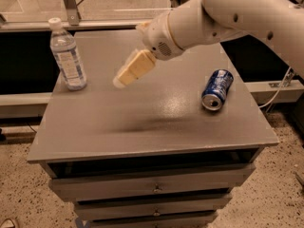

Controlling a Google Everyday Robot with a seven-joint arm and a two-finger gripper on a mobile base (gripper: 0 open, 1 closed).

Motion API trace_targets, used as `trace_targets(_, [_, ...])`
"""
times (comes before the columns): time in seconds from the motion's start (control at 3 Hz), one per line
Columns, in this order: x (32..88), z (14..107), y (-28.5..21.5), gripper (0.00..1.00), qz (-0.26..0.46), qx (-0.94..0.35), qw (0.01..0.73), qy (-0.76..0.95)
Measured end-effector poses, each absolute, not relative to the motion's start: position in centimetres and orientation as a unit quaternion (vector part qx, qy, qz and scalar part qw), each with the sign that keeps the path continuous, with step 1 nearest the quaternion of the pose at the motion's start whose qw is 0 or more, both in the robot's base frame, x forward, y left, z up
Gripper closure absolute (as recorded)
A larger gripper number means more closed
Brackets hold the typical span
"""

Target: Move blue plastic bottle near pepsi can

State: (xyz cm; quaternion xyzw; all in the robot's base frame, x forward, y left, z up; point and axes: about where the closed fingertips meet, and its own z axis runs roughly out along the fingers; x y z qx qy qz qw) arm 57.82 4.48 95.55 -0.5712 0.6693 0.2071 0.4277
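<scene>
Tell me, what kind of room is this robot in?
Probably a lab or workshop: a grey drawer cabinet, speckled hard floor, a loose cable. The gripper hovers above the cabinet top.

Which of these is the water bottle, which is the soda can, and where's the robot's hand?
blue plastic bottle [69, 63]: camera view, its label.
pepsi can [219, 84]: camera view, its blue side.
gripper [122, 79]: camera view, fingertip end, raised between the two.

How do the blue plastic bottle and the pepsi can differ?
The blue plastic bottle stands upright at the view's left; the pepsi can lies on its side at its right. The bottle is clear and longer; the can dark blue, shorter. Both rest on the table; the pincer hovers between them.
</scene>
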Motion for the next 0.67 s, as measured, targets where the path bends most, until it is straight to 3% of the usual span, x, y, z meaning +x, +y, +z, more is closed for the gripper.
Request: trace_targets(0.67, [63.1,96.9,15.6,0.00,0.279,-0.540,0.507,0.612])
